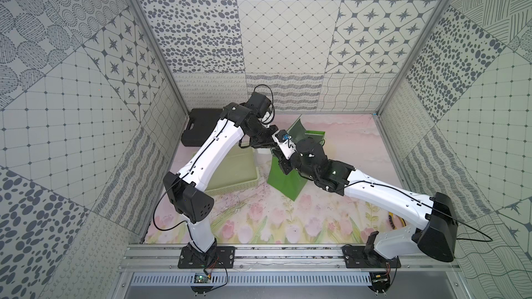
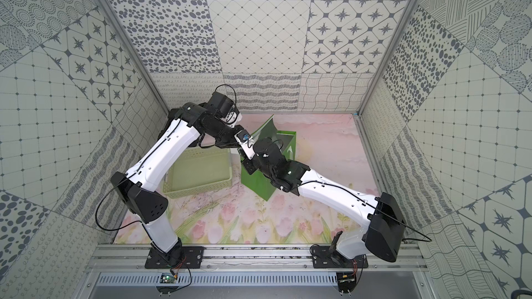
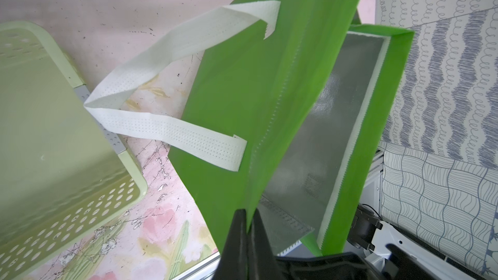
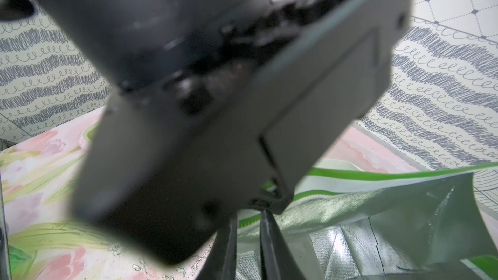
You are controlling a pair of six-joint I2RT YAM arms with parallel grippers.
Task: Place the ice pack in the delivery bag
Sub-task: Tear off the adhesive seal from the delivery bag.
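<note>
You are mid-task, and the pictures do not let you call it done. The bag (image 1: 283, 181) stands upright on the counter (image 1: 259, 220), just beside the basket (image 1: 236, 187), and its mouth is held open. Your left end effector (image 3: 248, 212) is closed on the top edge of one green wall, pinching the fabric between its fingers, so the foil lining (image 3: 336, 130) shows and one white strap (image 3: 167, 130) hangs outside toward the basket. Your right end effector (image 4: 249, 219) sits over that mouth, pointing down into the foil. Its fingers stand close together with a narrow gap, and I cannot tell whether they grip anything, because a blurred grey housing fills most of the right wrist view. The ice pack is the open question: it shows in none of the pictures. The part of the basket floor that the left arm (image 1: 213, 145) does not cover looks bare in both top views, and no pouch lies on the visible counter. My judgement is that the ice pack is either between the right fingers or already down in the bag, hidden under the crossing arms. The stretch of lining seen from the left wrist carries no ice pack. What is left, as I read it: confirm the ice pack rests inside the bag, clear the right end effector out of the mouth, then let go of the wall.
</note>
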